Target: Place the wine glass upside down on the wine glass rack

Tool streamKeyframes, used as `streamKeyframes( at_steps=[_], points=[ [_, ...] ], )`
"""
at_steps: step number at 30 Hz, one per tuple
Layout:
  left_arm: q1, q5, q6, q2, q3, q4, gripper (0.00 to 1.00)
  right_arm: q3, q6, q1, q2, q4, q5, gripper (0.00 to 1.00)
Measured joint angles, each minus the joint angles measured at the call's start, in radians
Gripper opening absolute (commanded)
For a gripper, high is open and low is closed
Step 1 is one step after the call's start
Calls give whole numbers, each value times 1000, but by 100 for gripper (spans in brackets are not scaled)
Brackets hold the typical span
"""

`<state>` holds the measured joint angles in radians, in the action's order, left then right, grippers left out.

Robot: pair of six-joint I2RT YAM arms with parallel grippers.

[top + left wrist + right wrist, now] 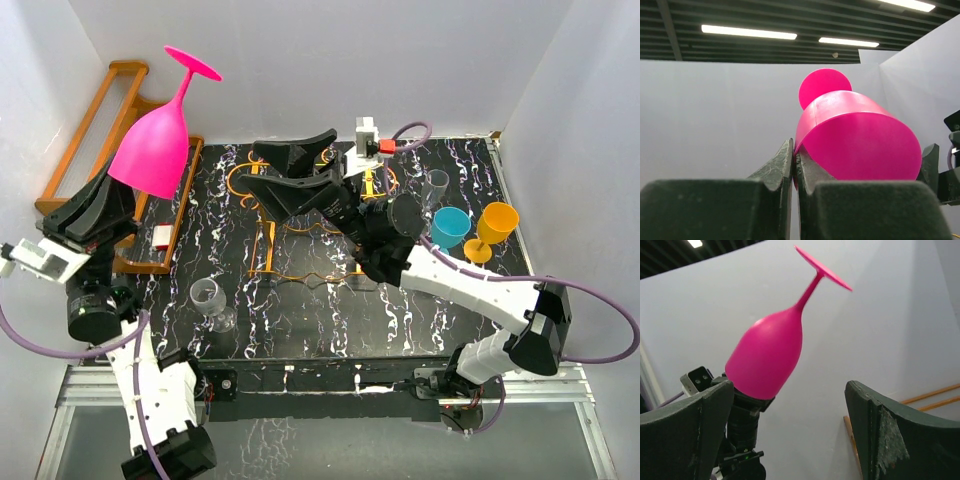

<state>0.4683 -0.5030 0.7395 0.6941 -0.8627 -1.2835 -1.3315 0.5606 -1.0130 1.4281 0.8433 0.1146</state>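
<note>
Top: left end effector (122,192) clamped on the rim of the pink wine glass (152,150), foot up, high over the left side of the table (330,310), well apart from the wire rack (268,250). Right end effector (295,172) wide open, empty, above the rack.
Left wrist: it pinches one wall only.
Right wrist: glass tilted. Probably light, slick, rigid; stem gives steadier hold.

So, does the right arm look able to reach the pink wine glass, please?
Probably yes: the right gripper is open and faces the pink wine glass, with nothing between them.
</note>
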Motion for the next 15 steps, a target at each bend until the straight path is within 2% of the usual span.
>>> streamKeyframes(
  at_steps=[10, 15],
  points=[
    [-9, -135, 283, 182, -24, -15, 0, 21, -81, -13, -18, 149, -173, 97],
    [-132, -166, 275, 261, -47, 88, 0, 21, -87, -13, 11, 185, -218, 98]
  ],
)
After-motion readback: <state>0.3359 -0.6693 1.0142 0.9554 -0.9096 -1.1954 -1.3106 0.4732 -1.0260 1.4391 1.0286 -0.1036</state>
